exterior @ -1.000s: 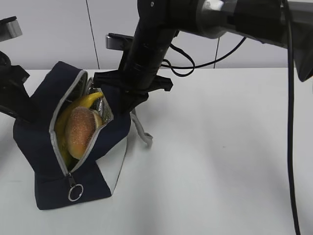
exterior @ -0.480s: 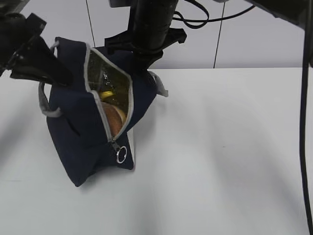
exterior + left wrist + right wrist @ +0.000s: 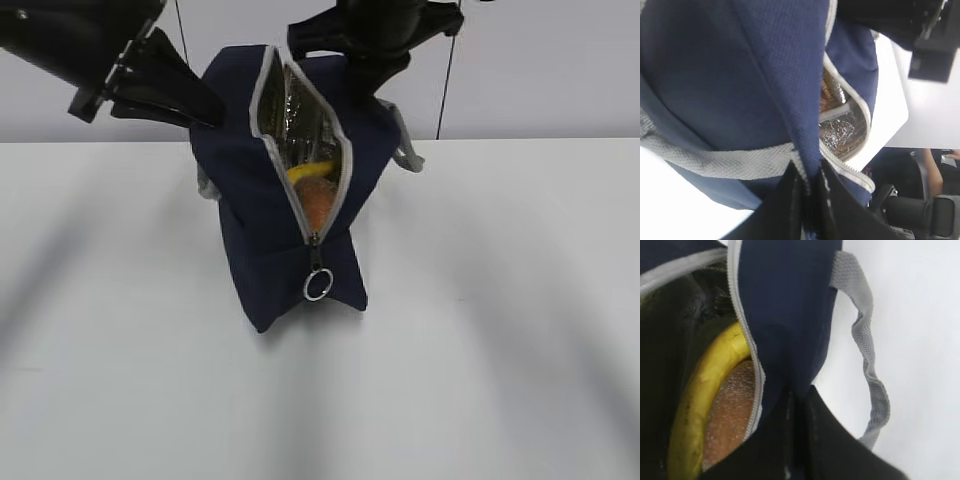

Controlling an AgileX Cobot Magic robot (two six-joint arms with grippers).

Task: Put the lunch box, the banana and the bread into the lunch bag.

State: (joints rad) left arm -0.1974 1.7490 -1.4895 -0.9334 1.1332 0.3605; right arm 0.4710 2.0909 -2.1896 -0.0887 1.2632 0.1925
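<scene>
The navy-blue lunch bag hangs upright above the white table, its zipper wide open and the ring pull hanging at the front. Inside, the yellow banana curves over the brown bread; the right wrist view shows the banana and bread deep in the bag. The lunch box is hidden. My left gripper is shut on the bag's left rim. My right gripper is shut on the bag's right wall, beside a grey handle.
The white table stretches all around the bag, with a pale wall behind. A black cable hangs at the back right. Silver foil lining shows inside the bag's mouth. The other grey handle crosses the left wrist view.
Both grippers have raised the bag from lying slumped at the left to hanging upright in the air near the middle. The banana and bread have sunk deeper inside.
</scene>
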